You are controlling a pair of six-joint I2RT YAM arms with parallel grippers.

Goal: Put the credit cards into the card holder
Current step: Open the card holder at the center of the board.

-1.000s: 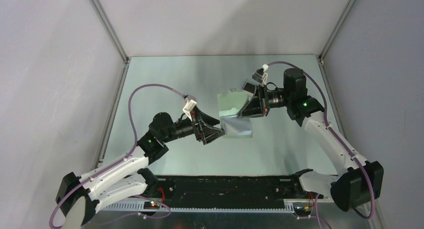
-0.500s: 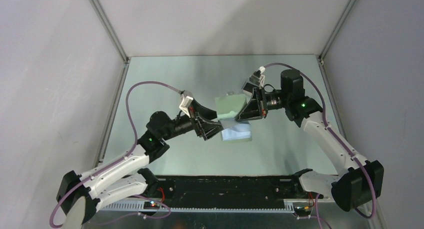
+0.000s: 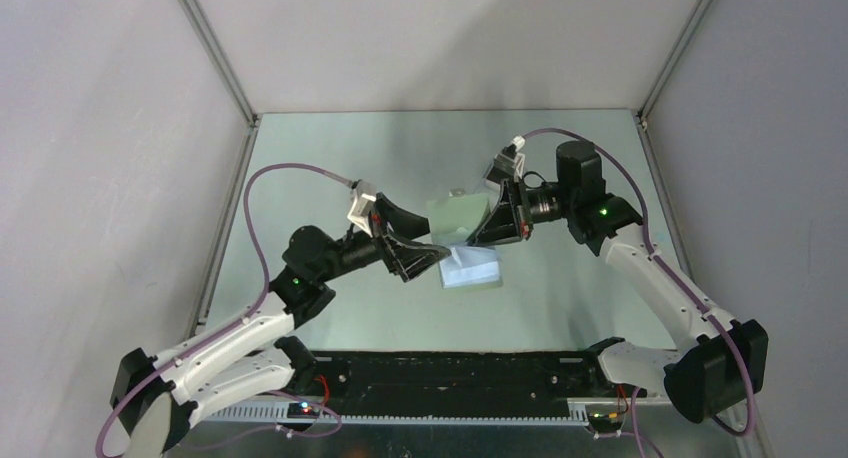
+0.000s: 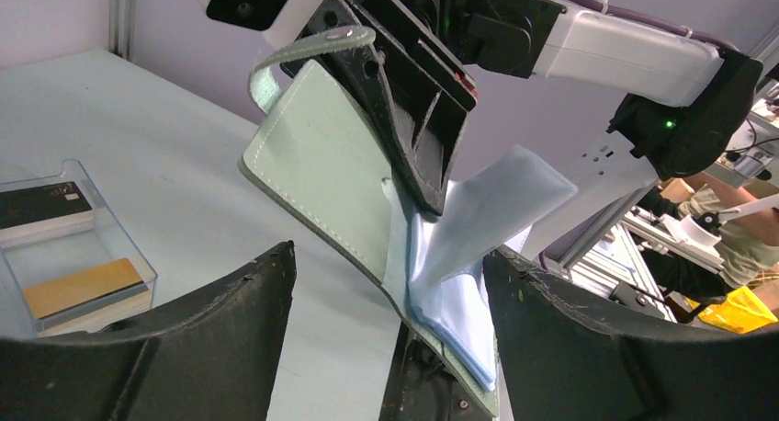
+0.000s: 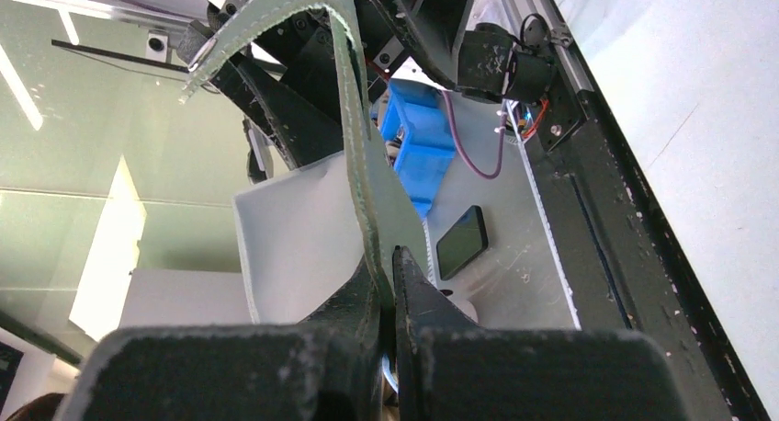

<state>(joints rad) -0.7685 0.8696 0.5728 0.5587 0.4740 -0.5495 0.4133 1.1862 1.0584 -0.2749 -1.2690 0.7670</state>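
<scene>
Orange-gold and black thin plastic credit cards [image 4: 83,288] lie in a clear plastic tray [image 4: 115,221] at the back, right of the middle. Over mid-table, the left gripper [image 3: 434,260] gapes around the grey-green folding card holder [image 3: 458,218]. Its fold runs crosswise with the snap tab uppermost, and the right gripper [image 5: 390,256] pinches its outer flap.

One card holder [image 4: 321,182], one tray [image 4: 118,226], seemingly two stacks of credit cards [image 4: 83,288].

table [image 4: 174,210]: pale, glossy | on it: clear tray [image 4: 64,251]
</scene>
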